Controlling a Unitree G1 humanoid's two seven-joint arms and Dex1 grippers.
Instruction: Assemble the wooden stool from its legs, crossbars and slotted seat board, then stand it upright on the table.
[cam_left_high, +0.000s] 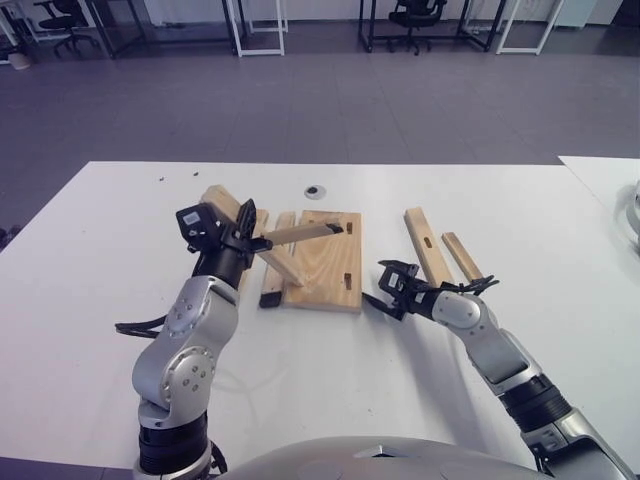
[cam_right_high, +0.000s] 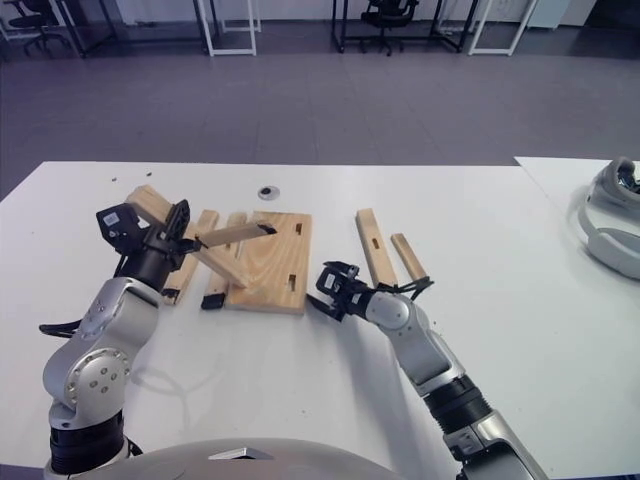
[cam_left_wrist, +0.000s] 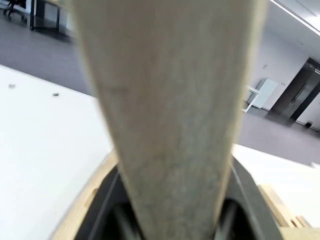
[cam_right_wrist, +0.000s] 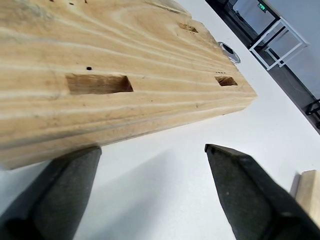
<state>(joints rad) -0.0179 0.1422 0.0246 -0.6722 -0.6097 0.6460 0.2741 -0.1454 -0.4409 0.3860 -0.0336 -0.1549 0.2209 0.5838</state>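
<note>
The slotted seat board (cam_left_high: 335, 265) lies flat in the middle of the table. My left gripper (cam_left_high: 248, 233) is shut on a wooden leg (cam_left_high: 300, 233), held level with its dark tip over the board. The same leg (cam_left_wrist: 170, 100) looms close in the left wrist view. A second leg (cam_left_high: 281, 263) is joined to it, held up at a slant. My right gripper (cam_left_high: 392, 288) stands open on the table just off the board's near right corner. In the right wrist view its fingers (cam_right_wrist: 55, 200) flank bare table beside the edge of the board (cam_right_wrist: 100, 60).
A slotted crossbar (cam_left_high: 428, 245) and a shorter piece (cam_left_high: 462, 256) lie right of the board, behind my right arm. More wooden parts (cam_left_high: 222, 205) lie behind my left gripper. A small dark ring (cam_left_high: 316, 190) sits beyond the board. A white headset (cam_right_high: 610, 225) rests at the far right.
</note>
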